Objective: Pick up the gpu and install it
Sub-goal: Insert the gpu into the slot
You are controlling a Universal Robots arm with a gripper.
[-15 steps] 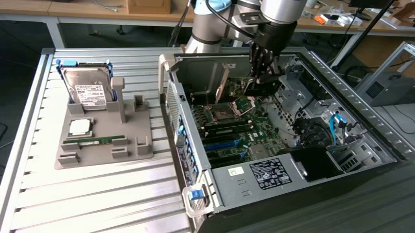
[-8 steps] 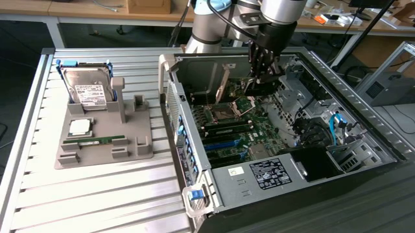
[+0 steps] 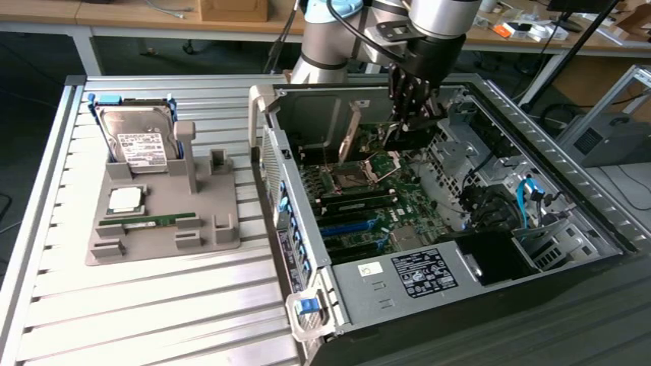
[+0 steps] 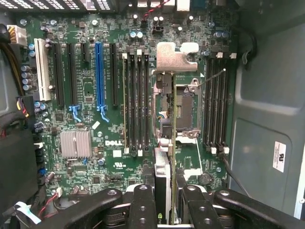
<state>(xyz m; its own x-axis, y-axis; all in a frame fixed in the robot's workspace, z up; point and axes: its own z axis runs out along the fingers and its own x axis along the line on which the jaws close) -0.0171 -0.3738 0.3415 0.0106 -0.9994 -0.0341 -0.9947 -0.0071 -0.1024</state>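
Item: my gripper (image 4: 165,202), fingers narrowed on the gpu (image 4: 162,179), which I hold edge-on inside the open computer case (image 3: 305,221) above the motherboard (image 4: 95,143), presumably so its lower edge can meet a slot; hard drive (image 3: 137,137) on the grey stand (image 3: 152,244).

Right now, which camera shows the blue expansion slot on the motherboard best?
The wrist view: the blue slot faces the camera along its full length, with nothing covering it. The exterior view shows it only at a slant, low inside the open case.
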